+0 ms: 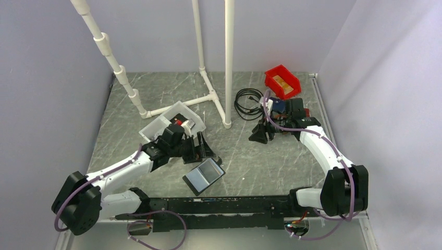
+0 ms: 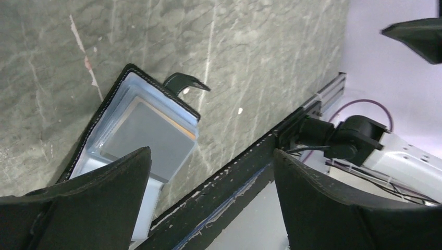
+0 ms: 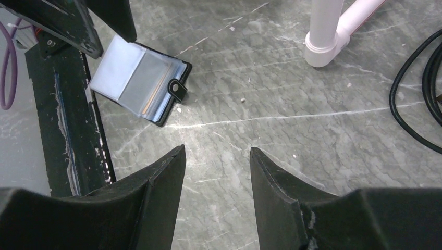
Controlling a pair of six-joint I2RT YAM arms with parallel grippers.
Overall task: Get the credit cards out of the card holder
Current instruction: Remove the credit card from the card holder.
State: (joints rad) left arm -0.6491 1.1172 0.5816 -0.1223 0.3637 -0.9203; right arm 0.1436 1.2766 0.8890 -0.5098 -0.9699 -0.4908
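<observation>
The black card holder [image 1: 204, 176] lies open and flat near the table's front edge, its strap tab pointing away. In the left wrist view the card holder [image 2: 112, 122] shows a pale greyish card [image 2: 148, 133] behind its clear window, with a thin gold-tan edge [image 2: 183, 128] peeking out beside it. It also shows in the right wrist view [image 3: 138, 80]. My left gripper [image 1: 202, 150] is open and empty just behind the holder [image 2: 212, 151]. My right gripper [image 1: 259, 135] is open and empty over bare table to the right [image 3: 217, 149].
A clear plastic box [image 1: 156, 127] sits behind the left gripper. A white pipe frame [image 1: 228, 62] stands at the back middle. A black cable coil [image 1: 247, 103] and a red bin [image 1: 282, 80] lie at the back right. A black rail [image 1: 224, 205] runs along the front.
</observation>
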